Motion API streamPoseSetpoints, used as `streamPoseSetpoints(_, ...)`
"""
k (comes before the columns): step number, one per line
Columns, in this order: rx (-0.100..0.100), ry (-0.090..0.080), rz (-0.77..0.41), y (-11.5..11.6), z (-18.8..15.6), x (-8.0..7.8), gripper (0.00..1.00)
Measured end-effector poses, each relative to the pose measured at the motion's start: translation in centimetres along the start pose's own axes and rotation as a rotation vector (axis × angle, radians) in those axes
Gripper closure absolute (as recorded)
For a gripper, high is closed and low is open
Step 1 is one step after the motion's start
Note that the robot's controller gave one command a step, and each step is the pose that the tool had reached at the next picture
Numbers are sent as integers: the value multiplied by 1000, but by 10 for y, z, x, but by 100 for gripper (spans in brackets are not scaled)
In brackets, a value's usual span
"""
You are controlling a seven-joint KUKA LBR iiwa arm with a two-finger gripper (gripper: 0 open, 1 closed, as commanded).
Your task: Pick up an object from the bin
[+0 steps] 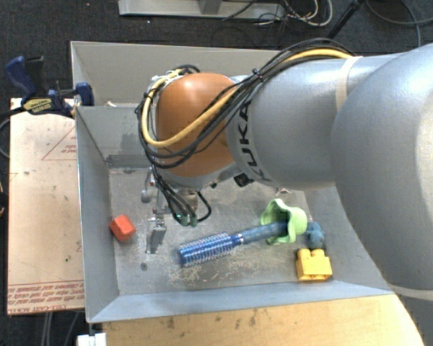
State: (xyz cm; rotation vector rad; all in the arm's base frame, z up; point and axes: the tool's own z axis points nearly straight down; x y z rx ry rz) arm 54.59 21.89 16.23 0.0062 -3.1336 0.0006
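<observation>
Dark carpet (29,20) strewn with cables (303,2) surrounds the grey metal bin (94,207), whose floor is dusted with fine debris. The jaws are positioned over bare floor at the bin's left, between an orange block (121,227) and a blue bristle brush (209,248); their opening cannot be told. A green piece (289,220) and a yellow brick (313,264) lie at the right. The bin's rear is hidden by the arm (310,121).

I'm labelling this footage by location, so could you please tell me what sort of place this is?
Probably a robotics lab or test cell: a KUKA arm reaches into a grey metal bin, with loose cables lying on the dark floor behind it.
</observation>
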Motion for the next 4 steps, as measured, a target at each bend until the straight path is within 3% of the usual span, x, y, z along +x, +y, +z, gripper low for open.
streamPoseSetpoints(1,-2,-13,-155,-136,83,8,0)
streamPoseSetpoints(2,-4,-21,-158,-132,80,6,100)
streamPoseSetpoints(3,-2,-17,-130,-119,-36,15,100)
streamPoseSetpoints(4,0,-17,-343,-117,-128,-23,100)
